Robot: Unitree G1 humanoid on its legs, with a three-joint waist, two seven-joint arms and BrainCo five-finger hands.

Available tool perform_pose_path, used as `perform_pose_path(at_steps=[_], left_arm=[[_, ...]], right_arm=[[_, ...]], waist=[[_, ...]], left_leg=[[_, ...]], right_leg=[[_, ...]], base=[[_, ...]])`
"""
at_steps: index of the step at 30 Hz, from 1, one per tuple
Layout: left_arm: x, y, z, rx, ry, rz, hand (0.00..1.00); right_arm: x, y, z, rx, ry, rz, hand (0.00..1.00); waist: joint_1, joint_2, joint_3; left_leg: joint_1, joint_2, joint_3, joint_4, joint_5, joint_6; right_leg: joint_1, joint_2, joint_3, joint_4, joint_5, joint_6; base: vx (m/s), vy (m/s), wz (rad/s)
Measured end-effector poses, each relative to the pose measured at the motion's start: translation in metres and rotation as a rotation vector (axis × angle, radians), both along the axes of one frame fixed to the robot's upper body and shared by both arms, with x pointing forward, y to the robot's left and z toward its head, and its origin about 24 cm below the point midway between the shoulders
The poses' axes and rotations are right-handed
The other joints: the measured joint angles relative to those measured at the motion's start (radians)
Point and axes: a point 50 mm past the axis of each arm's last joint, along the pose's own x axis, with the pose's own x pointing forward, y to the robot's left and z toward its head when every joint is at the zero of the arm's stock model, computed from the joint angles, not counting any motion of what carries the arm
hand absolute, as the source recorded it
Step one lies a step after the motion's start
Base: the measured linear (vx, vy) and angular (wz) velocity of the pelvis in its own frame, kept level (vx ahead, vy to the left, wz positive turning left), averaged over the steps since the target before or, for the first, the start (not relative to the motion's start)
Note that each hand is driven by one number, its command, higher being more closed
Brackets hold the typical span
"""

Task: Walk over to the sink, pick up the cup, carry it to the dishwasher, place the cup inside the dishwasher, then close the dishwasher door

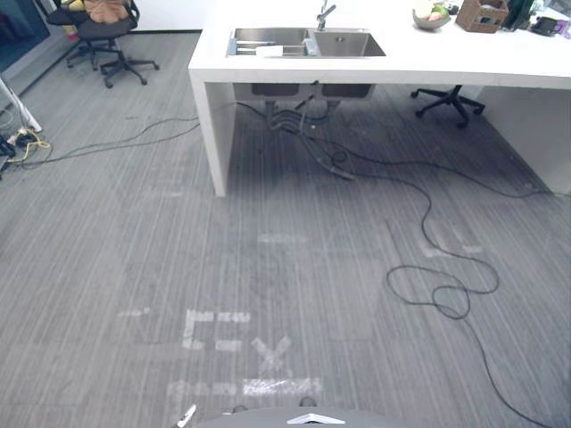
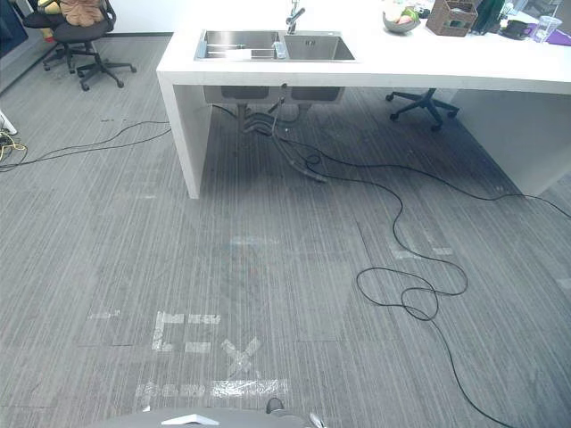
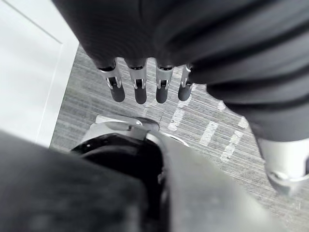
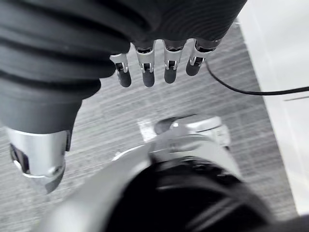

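With left hand (image 3: 140, 89) and right hand (image 4: 147, 72) hanging empty, fingers straight, the counter leg (image 1: 214, 134) may be struck if the sink (image 1: 352, 45) is approached askew.

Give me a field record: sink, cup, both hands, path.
sink: steel sink, two basins, in the white counter, far ahead
cup: small white thing at the left basin, too small to identify
left hand: hanging, fingers straight, empty
right hand: hanging, fingers straight, empty
path: grey carpet, black cable looping to the right
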Motion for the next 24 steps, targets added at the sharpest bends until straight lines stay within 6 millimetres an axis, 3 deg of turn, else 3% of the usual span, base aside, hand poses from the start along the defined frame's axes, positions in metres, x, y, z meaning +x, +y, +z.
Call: perform_pose_path(at_steps=[5,12,24], left_arm=[[0.013,0.0,0.002,0.037,-0.077,-0.028,0.0],[0.018,0.001,0.003,0.083,-0.146,-0.09,0.0],[0.014,0.01,0.001,0.24,-0.112,-0.054,0.0]], right_arm=[[0.016,0.001,0.004,-0.02,-0.073,0.051,0.0],[0.011,0.004,0.005,0.132,-0.143,0.066,0.0],[0.011,0.01,0.002,0.178,-0.119,0.055,0.0]], waist=[[-0.001,0.0,0.009],[-0.004,-0.009,0.025],[-0.004,-0.024,0.024]], left_leg=[[0.025,0.0,0.0,-0.028,0.016,0.002],[0.036,-0.002,0.0,-0.043,0.025,0.006],[0.056,-0.007,-0.002,-0.044,0.024,0.005]], right_leg=[[0.009,0.001,-0.007,0.001,-0.002,0.002],[0.017,0.0,-0.011,-0.002,0.0,0.0],[0.045,-0.003,-0.012,-0.015,0.008,0.005]], base=[[-0.06,-0.027,0.01],[-0.07,-0.034,0.01],[-0.02,-0.011,0.0]])
